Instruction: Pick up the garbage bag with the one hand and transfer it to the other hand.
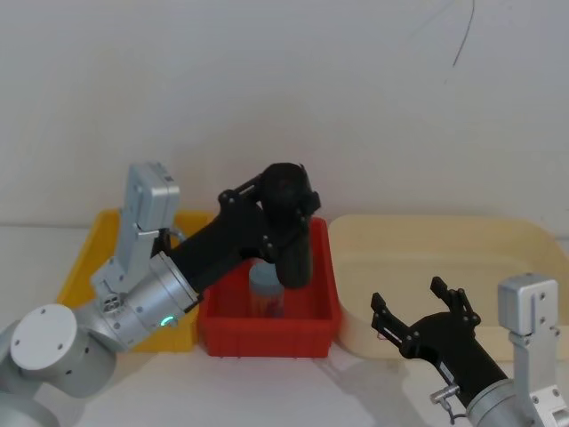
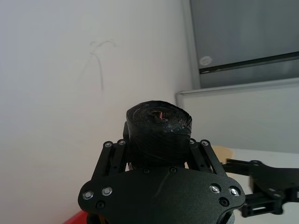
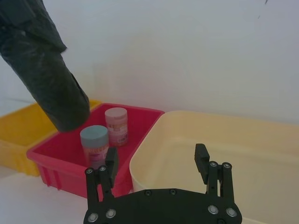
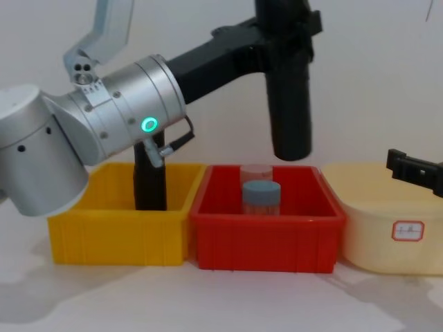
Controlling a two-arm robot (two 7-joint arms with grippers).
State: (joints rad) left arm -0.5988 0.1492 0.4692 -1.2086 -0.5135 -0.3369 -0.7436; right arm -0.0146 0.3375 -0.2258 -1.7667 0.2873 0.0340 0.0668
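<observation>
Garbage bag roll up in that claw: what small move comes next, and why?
Probably the left claw should carry the garbage bag roll rightward toward the right claw, which is open near the cream tub; the roll hangs over the red bin.

Matte black, tightly rolled garbage bag (image 4: 289,104) hangs near-vertical above red bin (image 4: 263,238), clamped at upper end by left gripper (image 1: 284,194); right gripper (image 1: 407,294) spread, well apart.

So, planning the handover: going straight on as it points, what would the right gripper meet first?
Likely the right gripper meets the cream tub at its rim beside the red bin, though depth is unclear; the garbage bag hangs higher, off that line.
</observation>
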